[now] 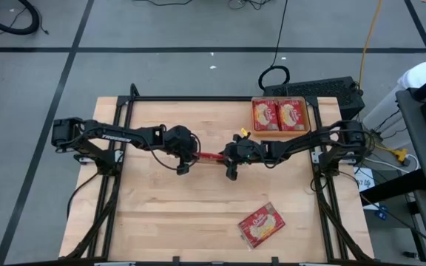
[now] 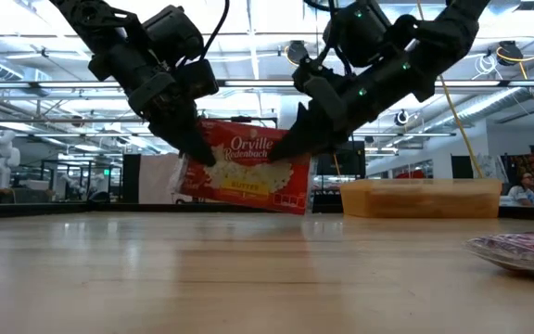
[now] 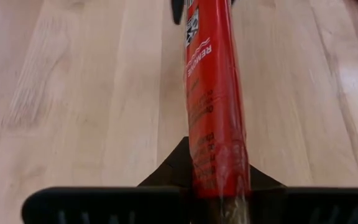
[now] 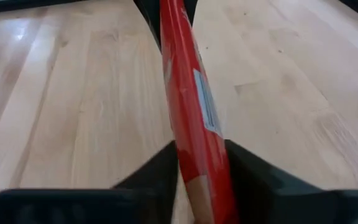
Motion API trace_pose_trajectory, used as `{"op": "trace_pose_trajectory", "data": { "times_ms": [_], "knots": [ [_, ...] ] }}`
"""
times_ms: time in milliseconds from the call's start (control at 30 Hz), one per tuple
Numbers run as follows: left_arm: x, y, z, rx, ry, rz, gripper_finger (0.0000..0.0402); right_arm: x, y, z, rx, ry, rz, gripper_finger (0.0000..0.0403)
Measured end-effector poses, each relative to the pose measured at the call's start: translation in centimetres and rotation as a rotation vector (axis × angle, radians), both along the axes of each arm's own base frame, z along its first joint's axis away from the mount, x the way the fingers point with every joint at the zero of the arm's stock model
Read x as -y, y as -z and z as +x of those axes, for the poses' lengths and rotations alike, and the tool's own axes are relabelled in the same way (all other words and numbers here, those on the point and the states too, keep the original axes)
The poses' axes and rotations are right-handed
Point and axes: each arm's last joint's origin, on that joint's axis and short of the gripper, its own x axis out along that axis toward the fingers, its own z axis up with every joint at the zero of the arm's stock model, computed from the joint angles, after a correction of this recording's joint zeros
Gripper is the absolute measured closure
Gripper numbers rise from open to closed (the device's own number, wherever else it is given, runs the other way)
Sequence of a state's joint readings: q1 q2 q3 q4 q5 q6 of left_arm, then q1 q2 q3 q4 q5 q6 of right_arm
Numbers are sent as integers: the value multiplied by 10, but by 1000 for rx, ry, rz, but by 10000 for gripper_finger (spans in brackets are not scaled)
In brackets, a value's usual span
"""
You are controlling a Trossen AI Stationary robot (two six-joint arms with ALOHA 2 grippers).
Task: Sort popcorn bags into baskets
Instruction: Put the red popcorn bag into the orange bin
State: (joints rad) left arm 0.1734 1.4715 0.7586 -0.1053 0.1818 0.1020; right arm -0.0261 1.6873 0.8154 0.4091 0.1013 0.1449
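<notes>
Popcorn bag (image 2: 244,176) hangs in the air over the middle of the worktop (image 1: 198,214), standing on edge between the two arms and tilted a little. On the left, the left tool (image 1: 187,157) is clamped tight on one short end of it. On the right, the right tool (image 1: 231,157) straddles the opposite end with a finger on each face, but whether it already bears on the packet I cannot tell. The packet looks light, flat and fairly stiff, and it keeps its shape though held only at the ends. Its glossy wrap is probably slick, so a pinch well in from the edge across the flat faces should hold best. Further right, the basket (image 1: 280,134) sits at the far right corner with two bags inside. A loose bag (image 1: 262,224) lies near the right of the near edge.
</notes>
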Motion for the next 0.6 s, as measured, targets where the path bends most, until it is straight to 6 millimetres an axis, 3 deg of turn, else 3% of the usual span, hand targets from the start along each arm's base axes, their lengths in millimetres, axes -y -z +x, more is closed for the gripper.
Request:
{"op": "trace_pose_trajectory", "data": {
  "times_ms": [167,333,600],
  "knots": [
    [2,0,1,1,-20,-23,367,0,-3,-1,3,-3,1,386],
    [2,-1,1,-2,-73,38,304,-1,-15,-10,-28,10,20,377],
    [-6,-12,0,62,-346,140,175,1,-42,-42,-141,104,32,395]
  ]
}}
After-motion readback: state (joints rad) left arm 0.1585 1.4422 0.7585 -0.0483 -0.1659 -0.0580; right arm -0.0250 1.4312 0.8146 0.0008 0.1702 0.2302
